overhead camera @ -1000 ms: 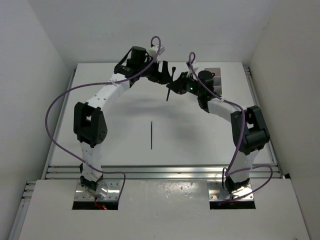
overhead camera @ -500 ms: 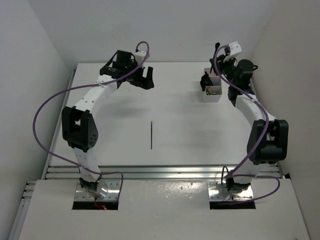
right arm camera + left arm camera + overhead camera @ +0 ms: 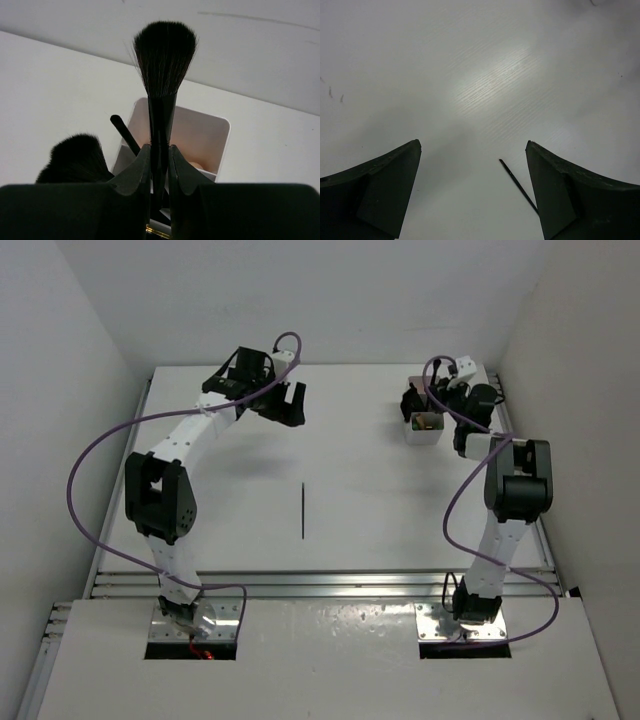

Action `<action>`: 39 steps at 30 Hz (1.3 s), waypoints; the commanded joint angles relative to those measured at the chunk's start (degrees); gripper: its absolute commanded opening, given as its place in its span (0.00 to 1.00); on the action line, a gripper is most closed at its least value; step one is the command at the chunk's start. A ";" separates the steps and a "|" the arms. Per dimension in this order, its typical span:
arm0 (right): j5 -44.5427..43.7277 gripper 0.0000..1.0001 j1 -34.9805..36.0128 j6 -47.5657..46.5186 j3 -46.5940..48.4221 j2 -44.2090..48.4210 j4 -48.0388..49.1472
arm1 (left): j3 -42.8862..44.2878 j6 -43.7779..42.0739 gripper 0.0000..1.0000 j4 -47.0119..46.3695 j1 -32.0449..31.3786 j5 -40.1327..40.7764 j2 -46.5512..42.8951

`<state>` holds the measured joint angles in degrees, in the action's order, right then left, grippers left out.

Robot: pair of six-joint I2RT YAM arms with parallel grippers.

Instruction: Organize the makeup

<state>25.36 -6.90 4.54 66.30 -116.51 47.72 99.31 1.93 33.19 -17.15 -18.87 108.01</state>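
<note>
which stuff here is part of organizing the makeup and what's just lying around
Job:
fluffy brush, held in the right gripper
second brush
beige sponge, inside the white box
thin black pencil, alone on the table

Just there:
white box, the holder
table

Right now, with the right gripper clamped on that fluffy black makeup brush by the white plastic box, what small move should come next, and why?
Probably ease the right gripper on toward the white plastic box so the fluffy black makeup brush goes in, then release. The gripper pinches its handle, the box's open top lies just beyond, and another black handle stands in it.
</note>
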 commanded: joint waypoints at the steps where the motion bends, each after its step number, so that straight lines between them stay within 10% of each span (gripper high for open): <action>1: 2.93 0.00 0.04 -0.14 2.78 -1.08 8.09 | 0.27 -0.35 0.92 -0.14 -0.08 0.50 -0.60; 9: 4.34 0.00 0.13 -0.31 -0.99 -3.73 13.28 | 0.89 0.18 0.92 0.38 -0.08 0.50 1.15; 29: -3.83 0.55 0.04 -3.31 -13.03 12.16 9.67 | -5.97 -1.24 0.92 3.89 -5.70 10.96 -0.52; 39: -16.73 0.71 5.48 -4.00 -13.04 30.63 -28.54 | -8.25 1.04 0.89 7.85 -11.41 14.11 2.03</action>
<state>15.66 -4.38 1.91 52.62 -89.71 32.34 91.59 0.64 38.61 -26.59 -7.35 109.06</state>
